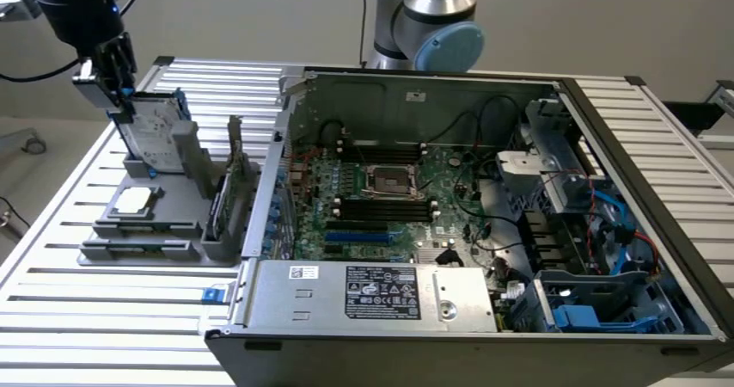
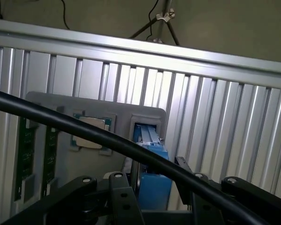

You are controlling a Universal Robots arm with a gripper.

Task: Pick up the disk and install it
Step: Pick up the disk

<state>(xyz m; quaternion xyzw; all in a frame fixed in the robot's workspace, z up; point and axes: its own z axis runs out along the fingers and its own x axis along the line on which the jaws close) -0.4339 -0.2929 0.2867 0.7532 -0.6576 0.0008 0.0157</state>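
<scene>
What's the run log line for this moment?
claw: part open around disk | disk: upright at grey holder | install: not done

Blue on grey, right in front of you!
Your disk (image 2: 152, 190) flashes a bright blue frame, the gripper (image 1: 117, 88) is black, holder (image 1: 129, 251) plain grey, table (image 1: 92, 318) silver with ribbed stripes, motherboard (image 1: 449, 183) green.

Ribbed aluminium table (image 1: 69, 310) of parallel slats, standing before a plain, pale grey wall (image 1: 253, 17). A strip of pale floor (image 1: 17, 189) is visible at the exterior view's left. Lighting is even and diffuse, without hard shadows. In the wrist view, the thin legs of a stand (image 2: 161, 18) rise beyond the table's edge rail (image 2: 178, 54).
</scene>
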